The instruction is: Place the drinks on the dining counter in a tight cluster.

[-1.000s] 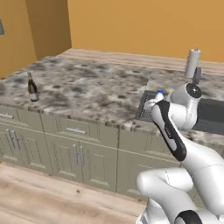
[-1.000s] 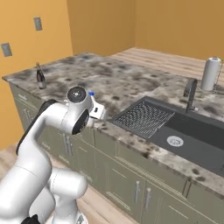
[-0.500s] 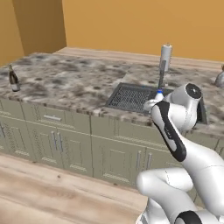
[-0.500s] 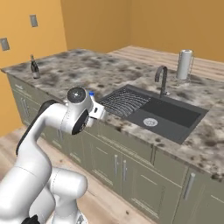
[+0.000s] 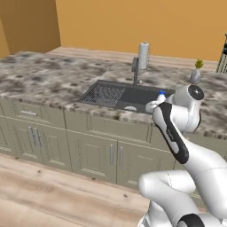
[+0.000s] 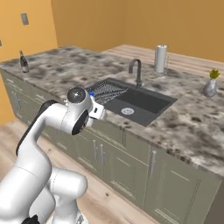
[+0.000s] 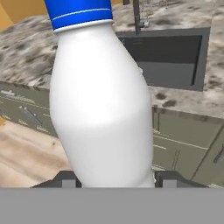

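So at this point we had the water bottle [image 7: 103,100] clamped in the gripper [image 7: 114,178], jaws partly closed against its base on both sides. In the hand view the bottle stood straight up out of the fingers, blue cap [image 7: 78,13] farthest from the hand, so its long axis ran right across the gripper's own line. It looked milky white from that close, not clear. In the left base view we could just make out the cap [image 5: 161,94] poking up beside the wrist, and likewise in the right base view [image 6: 91,93].

Beyond the bottle, ahead of the hand, we saw the sink [image 7: 175,57] and the marbled counter [image 7: 35,43] with its cabinet doors below. That was the kitchen counter, not the dining one. The wine bottle [image 6: 23,62] stood way off to the hand's left, at the far end of that counter.

The bit that mattered for us: the dining counter wasn't anywhere in front of the hand, so we couldn't tell which way it lay. Our guess was that more driving was needed before any set-down, and with the bottle carried upright it should go down base first without reorienting.
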{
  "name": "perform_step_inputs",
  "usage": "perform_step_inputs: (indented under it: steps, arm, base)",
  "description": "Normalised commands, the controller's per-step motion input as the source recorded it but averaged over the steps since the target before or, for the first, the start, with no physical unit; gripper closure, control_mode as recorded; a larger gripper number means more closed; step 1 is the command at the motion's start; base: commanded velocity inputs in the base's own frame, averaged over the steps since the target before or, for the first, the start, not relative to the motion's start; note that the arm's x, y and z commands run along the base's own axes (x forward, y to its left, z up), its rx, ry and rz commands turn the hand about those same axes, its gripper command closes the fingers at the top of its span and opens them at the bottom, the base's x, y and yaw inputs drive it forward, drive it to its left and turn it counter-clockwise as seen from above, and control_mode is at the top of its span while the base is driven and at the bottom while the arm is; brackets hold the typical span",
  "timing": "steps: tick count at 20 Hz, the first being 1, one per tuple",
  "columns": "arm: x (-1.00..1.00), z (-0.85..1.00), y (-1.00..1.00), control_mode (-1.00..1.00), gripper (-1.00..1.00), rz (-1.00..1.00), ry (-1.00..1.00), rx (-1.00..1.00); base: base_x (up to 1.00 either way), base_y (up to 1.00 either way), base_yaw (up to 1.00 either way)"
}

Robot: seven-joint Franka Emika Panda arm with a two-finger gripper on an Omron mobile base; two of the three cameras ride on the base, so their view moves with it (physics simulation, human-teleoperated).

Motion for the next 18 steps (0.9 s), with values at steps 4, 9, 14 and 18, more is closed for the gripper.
perform_step_inputs:
  steps: [4, 9, 14, 18]
  arm:
    - [0.0, 0.0, 0.0, 1.0, 1.0, 0.0, 0.0, 0.0]
    - [0.0, 0.0, 0.0, 1.0, 1.0, 0.0, 0.0, 0.0]
    - [0.0, 0.0, 0.0, 1.0, 1.0, 0.0, 0.0, 0.0]
    - [0.0, 0.0, 0.0, 1.0, 1.0, 0.0, 0.0, 0.0]
  base:
    - [-0.5, -0.65, 0.0]
    - [-0.43, -0.69, -0.01]
    - [-0.28, -0.68, -0.04]
    - [-0.23, -0.68, -0.03]
